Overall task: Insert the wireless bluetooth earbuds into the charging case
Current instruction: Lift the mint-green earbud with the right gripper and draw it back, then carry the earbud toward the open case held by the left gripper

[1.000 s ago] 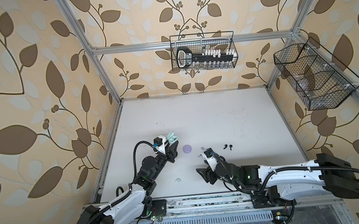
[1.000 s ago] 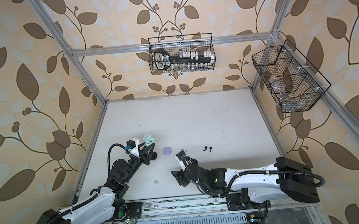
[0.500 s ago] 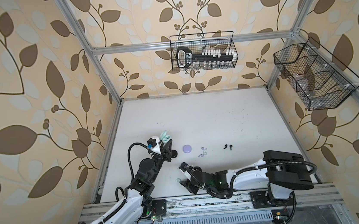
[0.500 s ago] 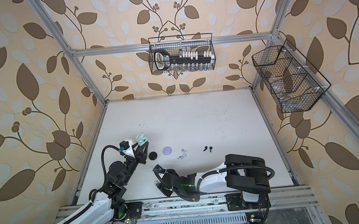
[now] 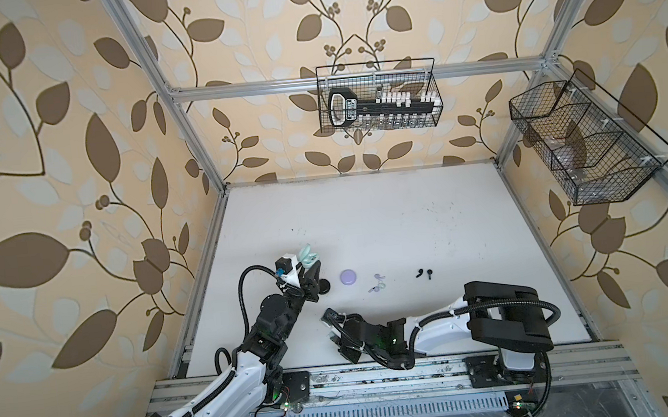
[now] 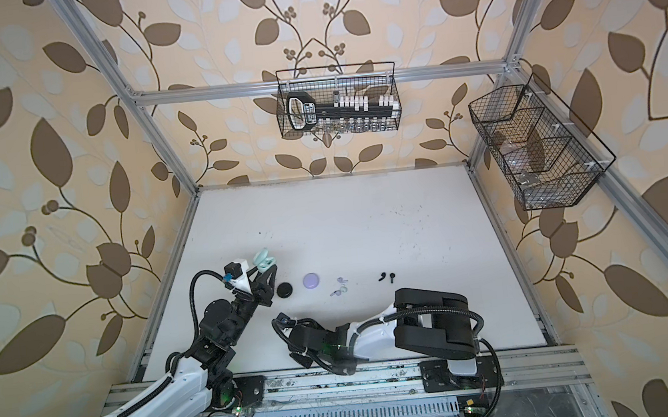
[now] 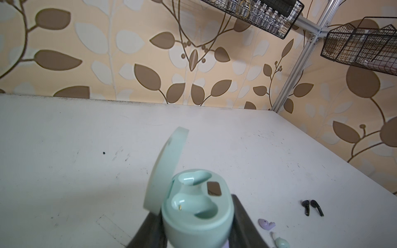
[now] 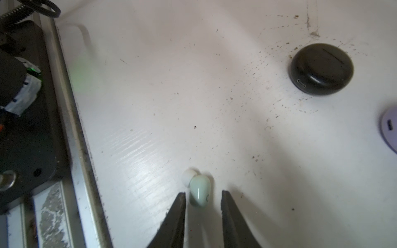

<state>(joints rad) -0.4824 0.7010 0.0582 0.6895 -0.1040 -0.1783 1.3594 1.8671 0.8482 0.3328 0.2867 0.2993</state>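
My left jaws are clamped on the base of the mint charging case (image 7: 196, 216), holding it off the tabletop (image 5: 366, 214) with its lid (image 7: 166, 169) hinged open; in both top views the case (image 5: 308, 256) (image 6: 265, 261) sits at the left side of the work area. My right jaws are low by the front edge of the tabletop and stand apart, one on each side of a mint earbud (image 8: 199, 191) that lies on the surface. There is a sliver of gap on both sides, so nothing is gripped. The black case (image 8: 321, 68) is closed, lying near the held case, with the lavender case (image 5: 348, 276) just beyond it. Further right lie the lavender earbuds (image 5: 379, 275) with a second mint earbud (image 5: 382, 284) touching them, then the black earbuds (image 5: 424, 272), well apart from my right jaws. The black tool (image 5: 350, 110) in the wire basket (image 5: 433, 83) on the back wall carries a label, too small to read.
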